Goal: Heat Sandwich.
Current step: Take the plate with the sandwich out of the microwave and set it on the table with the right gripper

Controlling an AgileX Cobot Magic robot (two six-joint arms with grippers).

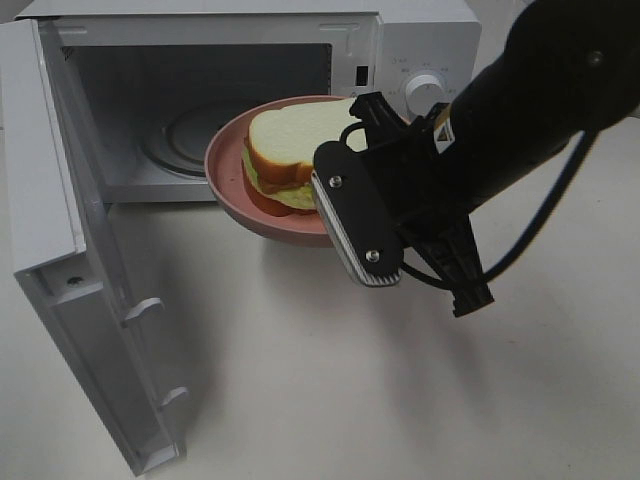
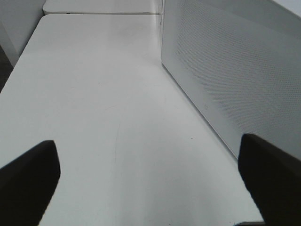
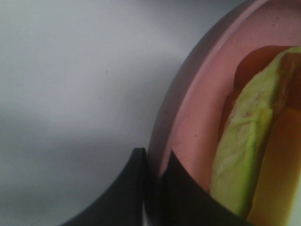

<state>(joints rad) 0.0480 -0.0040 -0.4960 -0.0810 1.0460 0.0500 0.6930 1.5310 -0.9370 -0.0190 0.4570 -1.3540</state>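
Right now my right hand (image 3: 155,188) is pinched shut on the rim of the pink plate (image 3: 188,117), one finger under the lip and one over it, and that thin edge grip is my only hold. The plate hangs out from my fingers with no support beneath it, above the worktop (image 1: 330,400), so its weight levers against the pinch. If the rim creeps between the pads, the plate sags on its far side and everything on it goes downhill.

Just beyond my fingers, on the plate, sits the sandwich (image 1: 285,150): two thick white slices with pale green filling between them. It lies loose, so a tilt or a jerk could slide it toward the rim, or shear the top slice off the filling.

Further on, past the plate, the microwave (image 1: 400,40) stands with its cavity open. The plate looks nearly as wide as the opening is deep, so I judge that a low approach could knock the far rim on the sill and twist it out of my grip.

Off to the side, the open door (image 1: 70,260) hangs well away; I would expect trouble there only if I swing wide.

My left hand (image 2: 150,188) is wide open, holding nothing, over bare worktop beside the microwave's side wall (image 2: 235,70), too far away to catch anything.
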